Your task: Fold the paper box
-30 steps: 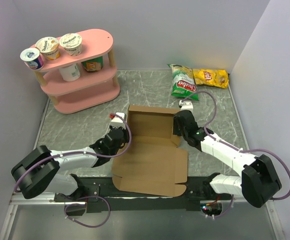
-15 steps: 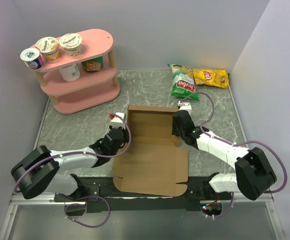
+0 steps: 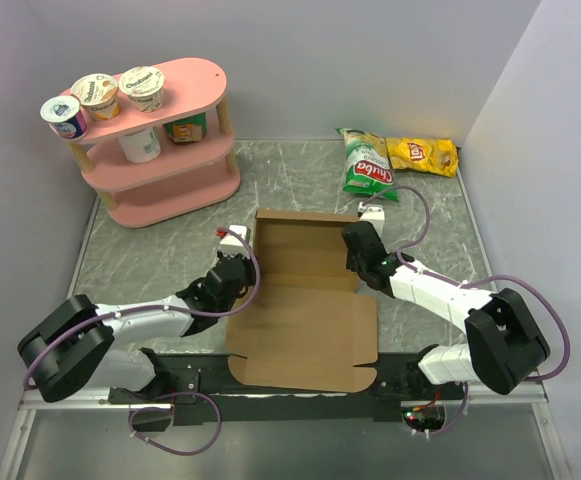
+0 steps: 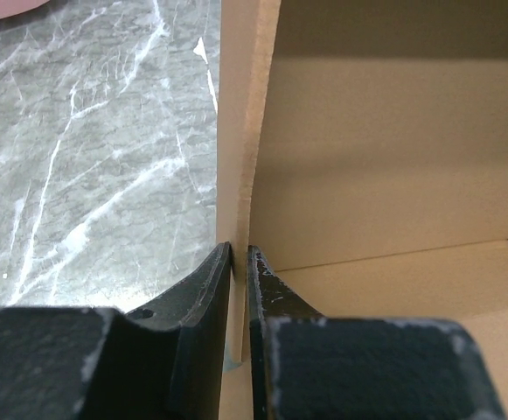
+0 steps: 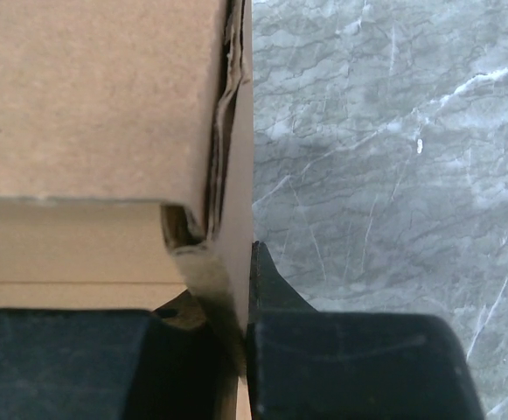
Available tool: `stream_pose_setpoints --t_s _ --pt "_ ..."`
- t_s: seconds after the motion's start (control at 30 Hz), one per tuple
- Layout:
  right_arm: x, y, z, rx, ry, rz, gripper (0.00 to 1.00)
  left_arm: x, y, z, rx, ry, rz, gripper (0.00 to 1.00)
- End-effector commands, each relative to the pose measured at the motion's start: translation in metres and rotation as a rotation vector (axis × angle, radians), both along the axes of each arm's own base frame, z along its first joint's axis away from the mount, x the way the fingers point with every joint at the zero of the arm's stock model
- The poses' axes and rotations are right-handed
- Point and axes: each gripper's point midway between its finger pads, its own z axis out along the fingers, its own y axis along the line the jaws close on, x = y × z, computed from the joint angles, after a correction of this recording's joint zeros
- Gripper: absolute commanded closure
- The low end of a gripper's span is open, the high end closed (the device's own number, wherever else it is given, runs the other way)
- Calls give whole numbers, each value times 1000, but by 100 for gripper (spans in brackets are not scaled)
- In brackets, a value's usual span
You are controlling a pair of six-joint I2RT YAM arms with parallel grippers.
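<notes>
The left end effector (image 4: 240, 254) and right end effector (image 5: 240, 262) each pinch a side wall of the paper box (image 3: 300, 320).

The box sits mid-tabletop (image 3: 150, 255), its far half a shallow tray with walls raised and its lid panel lying flat toward the arm bases. The left end effector is closed on the upright left wall, one finger on each face. The right one clamps the right wall at its folded corner. A pink shelf (image 3: 160, 185) stands far left, and chip bags (image 3: 370, 165) lie far right.

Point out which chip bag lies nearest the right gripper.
The green chip bag, left of the yellow chip bag. Its near end lies just beyond the right gripper, which is shut on the right wall of the paper box.
</notes>
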Motion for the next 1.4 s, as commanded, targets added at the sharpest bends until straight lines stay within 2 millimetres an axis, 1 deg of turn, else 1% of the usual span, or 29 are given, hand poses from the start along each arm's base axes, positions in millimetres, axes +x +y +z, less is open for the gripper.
stream_pose_setpoints --t_s 0.0,0.13,0.37,0.47,0.6,0.73,0.87,1.07,1.2,1.3,1.33,1.37 --pt "-2 -14 -9 -56 16 -69 100 2 0 21 -73 -48 18 82" --pt "-2 -18 -9 -80 19 -71 100 1 3 21 -67 -47 27 83" --pt "-4 -15 -9 -99 44 -70 100 0 11 25 -72 -58 57 84" --pt "-6 -18 -6 -109 42 -93 100 0 11 28 -83 -66 54 84" --pt "-7 -25 0 -128 24 -148 100 1 6 30 -86 -68 39 84" --pt "-9 -29 2 -162 18 -188 100 1 8 32 -86 -75 41 84" --pt "-13 -35 -1 -202 36 -237 100 0 10 37 -95 -86 42 83" --pt "-17 -39 -3 -180 29 -259 100 -1 11 36 -94 -84 39 83" --pt "-17 -36 -2 -171 25 -242 100 -2 11 36 -97 -83 34 83" --pt "-13 -27 -2 -148 27 -194 100 -3 6 36 -99 -82 9 82" --pt "-10 -22 1 -126 16 -181 98 -3 4 37 -98 -81 1 82" --pt "-8 -19 3 -113 13 -169 93 -3 2 36 -97 -76 -9 81"
